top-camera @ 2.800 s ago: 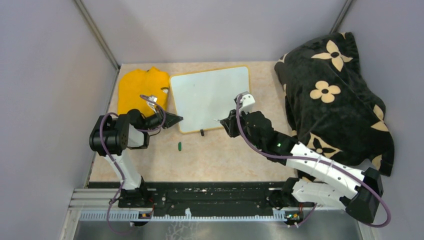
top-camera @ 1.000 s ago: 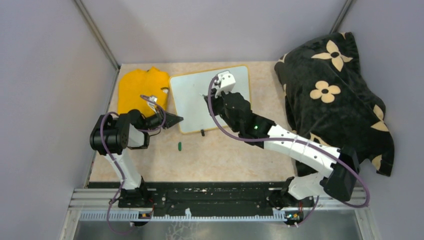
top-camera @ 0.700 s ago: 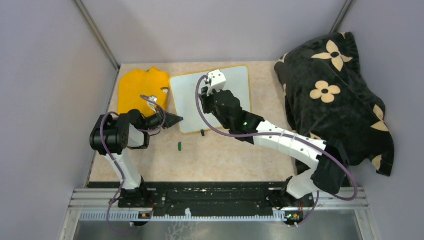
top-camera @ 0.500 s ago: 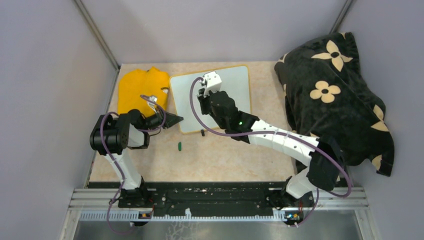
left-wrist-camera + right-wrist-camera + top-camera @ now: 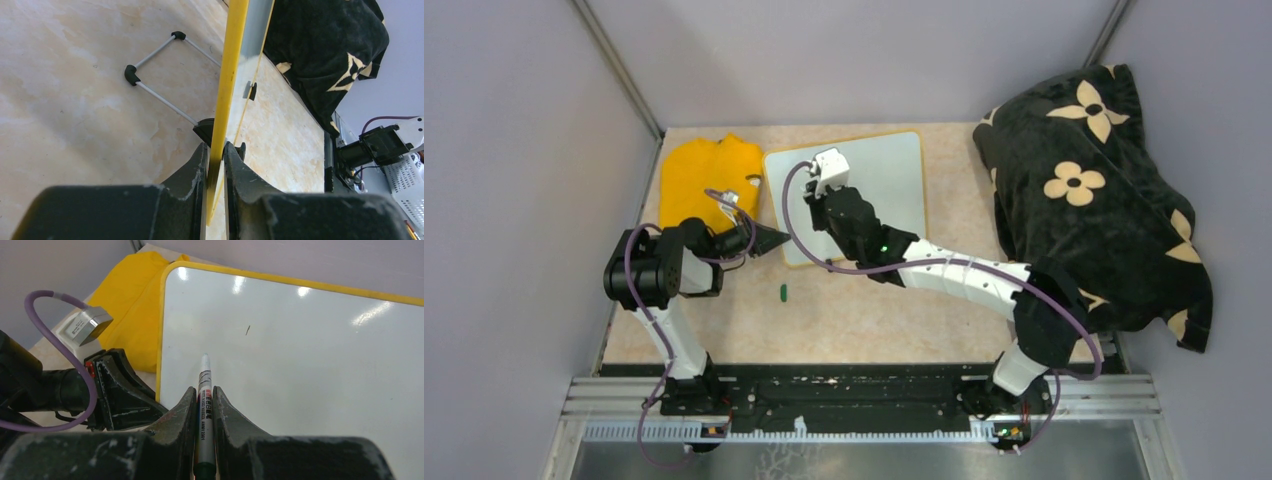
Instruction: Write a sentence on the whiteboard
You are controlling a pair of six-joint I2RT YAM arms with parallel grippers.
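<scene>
The whiteboard lies at the back middle of the table, glossy white with a thin yellow-looking frame. No sentence shows on its face, only a tiny dark stroke. My left gripper is shut on the board's near-left frame edge, one finger on each side. My right gripper hovers over the board's left part and is shut on a white marker. The marker's bare tip points at the white surface near the left frame. I cannot tell whether the tip touches.
A folded yellow cloth lies left of the board. A small green cap rests on the table in front of it. A black blanket with cream flowers fills the right side. A wire stand with black corners sticks out under the board.
My right arm has swept left across the board with the marker, from the near-right edge to the left part. The left gripper has kept its hold.
</scene>
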